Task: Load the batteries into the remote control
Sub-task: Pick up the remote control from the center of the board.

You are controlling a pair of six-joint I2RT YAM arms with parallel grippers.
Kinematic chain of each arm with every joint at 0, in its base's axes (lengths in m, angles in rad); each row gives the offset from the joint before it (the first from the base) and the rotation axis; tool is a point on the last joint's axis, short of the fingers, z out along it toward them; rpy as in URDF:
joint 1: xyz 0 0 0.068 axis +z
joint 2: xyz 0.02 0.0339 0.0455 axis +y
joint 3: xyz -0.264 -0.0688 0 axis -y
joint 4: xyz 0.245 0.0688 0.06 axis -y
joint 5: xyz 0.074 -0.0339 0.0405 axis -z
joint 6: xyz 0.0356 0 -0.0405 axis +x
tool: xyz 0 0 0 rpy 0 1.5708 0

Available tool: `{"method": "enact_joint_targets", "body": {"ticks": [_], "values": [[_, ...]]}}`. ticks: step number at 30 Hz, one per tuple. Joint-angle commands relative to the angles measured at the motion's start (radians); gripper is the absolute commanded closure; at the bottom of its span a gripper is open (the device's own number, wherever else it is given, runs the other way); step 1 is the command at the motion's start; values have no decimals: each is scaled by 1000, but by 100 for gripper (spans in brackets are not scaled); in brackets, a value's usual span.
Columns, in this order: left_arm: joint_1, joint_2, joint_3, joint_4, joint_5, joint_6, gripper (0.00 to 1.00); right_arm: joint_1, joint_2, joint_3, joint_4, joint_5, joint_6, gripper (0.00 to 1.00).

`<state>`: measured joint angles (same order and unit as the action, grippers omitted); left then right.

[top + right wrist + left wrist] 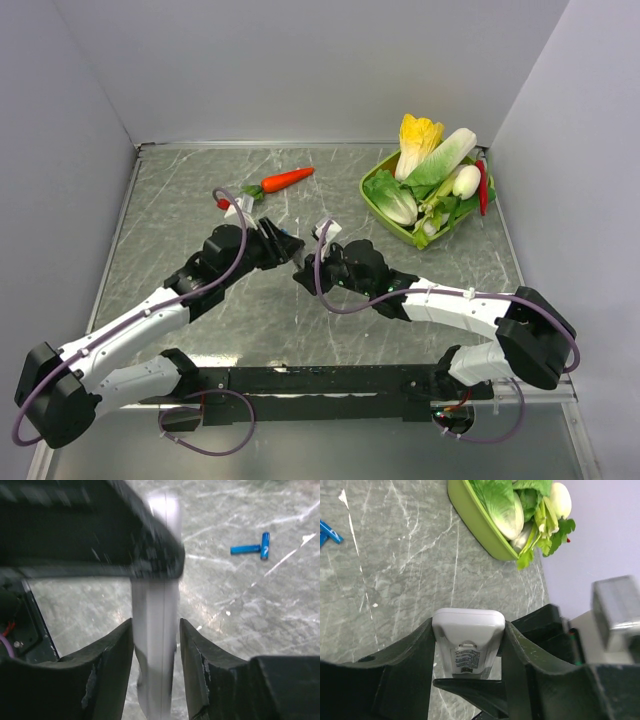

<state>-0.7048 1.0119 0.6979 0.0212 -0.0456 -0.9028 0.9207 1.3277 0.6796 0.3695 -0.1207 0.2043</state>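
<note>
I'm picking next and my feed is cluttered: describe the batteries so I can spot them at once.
Start at the grey marbled table, then look past the white remote control in the right wrist view. The batteries are two small sticks lying at right angles to each other on bare tabletop, the only bright-blue things there.

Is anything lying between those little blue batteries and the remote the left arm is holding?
Nothing visible does. The batteries lie on bare table, apart from the remote control, which the left end effector grips.
</note>
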Motion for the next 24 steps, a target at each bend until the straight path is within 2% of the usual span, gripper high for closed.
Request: {"method": "enact_joint_targets", "body": {"ticks": [1, 4, 10, 16, 19, 20, 21, 23, 24], "values": [[-7, -3, 69, -6, -37, 22, 99, 7, -21, -14, -9, -7, -19, 50], [-10, -4, 72, -9, -43, 30, 99, 6, -22, -17, -14, -2, -26, 50], [-21, 5, 81, -18, -40, 44, 99, 6, -28, -15, 0, -4, -23, 58], [-38, 4, 83, -47, -40, 47, 99, 6, -32, -12, 23, 4, 3, 57], [-44, 1, 80, -47, -40, 41, 99, 4, -33, -15, 46, -2, 23, 60], [-44, 1, 80, -52, -42, 38, 99, 4, -33, -15, 51, 0, 30, 64], [-44, -2, 80, -55, -48, 35, 99, 4, -33, -18, 55, -2, 33, 74], [-44, -15, 77, -67, -66, 33, 99, 3, -35, -31, 63, -5, 35, 85], [-44, -19, 78, -69, -76, 39, 99, 1, -36, -34, 62, -5, 35, 96]]}}
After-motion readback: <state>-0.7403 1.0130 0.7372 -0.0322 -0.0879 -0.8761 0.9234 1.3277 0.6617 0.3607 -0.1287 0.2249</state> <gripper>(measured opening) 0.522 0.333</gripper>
